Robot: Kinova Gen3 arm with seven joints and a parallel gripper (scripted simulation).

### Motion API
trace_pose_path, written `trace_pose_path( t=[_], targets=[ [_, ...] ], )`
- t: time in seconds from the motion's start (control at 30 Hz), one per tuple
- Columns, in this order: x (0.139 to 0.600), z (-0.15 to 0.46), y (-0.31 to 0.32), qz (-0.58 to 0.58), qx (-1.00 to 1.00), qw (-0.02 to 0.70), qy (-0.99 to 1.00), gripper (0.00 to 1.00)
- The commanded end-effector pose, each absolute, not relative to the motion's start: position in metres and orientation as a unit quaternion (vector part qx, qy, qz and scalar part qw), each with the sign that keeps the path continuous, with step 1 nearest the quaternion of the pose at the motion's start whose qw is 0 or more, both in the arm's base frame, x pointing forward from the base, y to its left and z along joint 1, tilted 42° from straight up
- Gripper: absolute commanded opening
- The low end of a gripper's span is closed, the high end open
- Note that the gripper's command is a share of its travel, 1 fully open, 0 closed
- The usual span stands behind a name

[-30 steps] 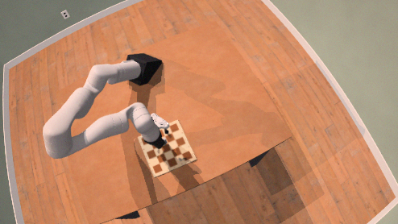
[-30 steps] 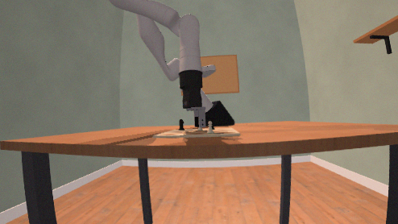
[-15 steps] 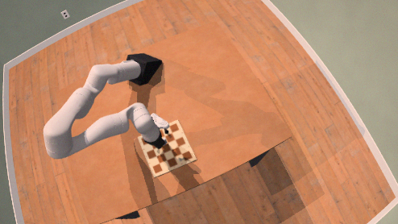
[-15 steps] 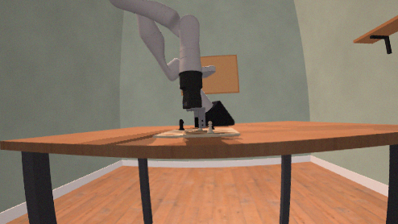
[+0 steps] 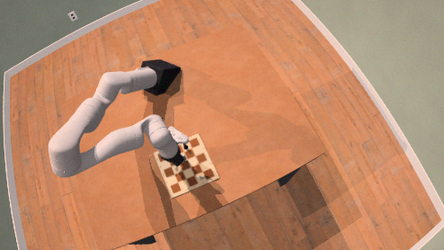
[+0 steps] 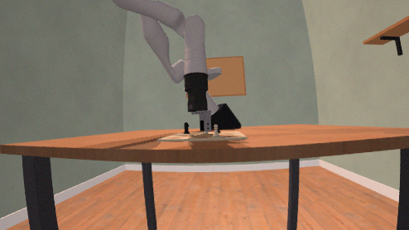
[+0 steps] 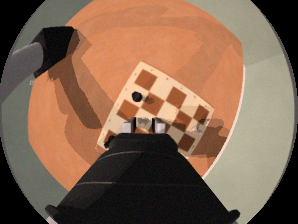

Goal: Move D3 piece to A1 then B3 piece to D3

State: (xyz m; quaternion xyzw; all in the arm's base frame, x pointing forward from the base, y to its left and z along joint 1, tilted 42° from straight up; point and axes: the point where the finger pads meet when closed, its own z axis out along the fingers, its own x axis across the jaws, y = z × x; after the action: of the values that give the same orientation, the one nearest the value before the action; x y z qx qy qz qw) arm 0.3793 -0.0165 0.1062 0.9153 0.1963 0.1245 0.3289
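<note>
The chessboard [image 5: 186, 165] lies on the wooden table; it also shows in the side view [image 6: 203, 136] and the wrist view [image 7: 165, 112]. A black piece [image 6: 186, 127] stands left of my fingers in the side view and shows as a dark dot in the wrist view [image 7: 137, 96]. A white piece [image 6: 215, 130] stands just right of my fingers; it looks pale in the wrist view [image 7: 201, 125]. My gripper [image 6: 204, 124] points straight down, low over the board, with its fingers open [image 7: 150, 124]. I see nothing held between them. The square under the fingers is hidden by the gripper.
The arm's black base [image 5: 161, 76] sits on the table behind the board. The table's front edge [image 6: 207, 150] is close to the board. A wall shelf [image 6: 389, 33] hangs at the upper right, far from the arm.
</note>
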Motion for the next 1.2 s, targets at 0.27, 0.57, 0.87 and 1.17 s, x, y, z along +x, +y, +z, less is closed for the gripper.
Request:
trace_pose_path(
  t=[0.27,0.57,0.87,1.17],
  targets=[
    [0.3803,0.1055,-0.0179,0.126,0.915,0.329,0.196,0.0],
    [0.3803,0.1055,-0.0179,0.126,0.915,0.329,0.196,0.0],
    [0.3803,0.1055,-0.0179,0.126,0.915,0.329,0.196,0.0],
    [0.3803,0.1055,-0.0179,0.126,0.915,0.329,0.196,0.0]
  ],
)
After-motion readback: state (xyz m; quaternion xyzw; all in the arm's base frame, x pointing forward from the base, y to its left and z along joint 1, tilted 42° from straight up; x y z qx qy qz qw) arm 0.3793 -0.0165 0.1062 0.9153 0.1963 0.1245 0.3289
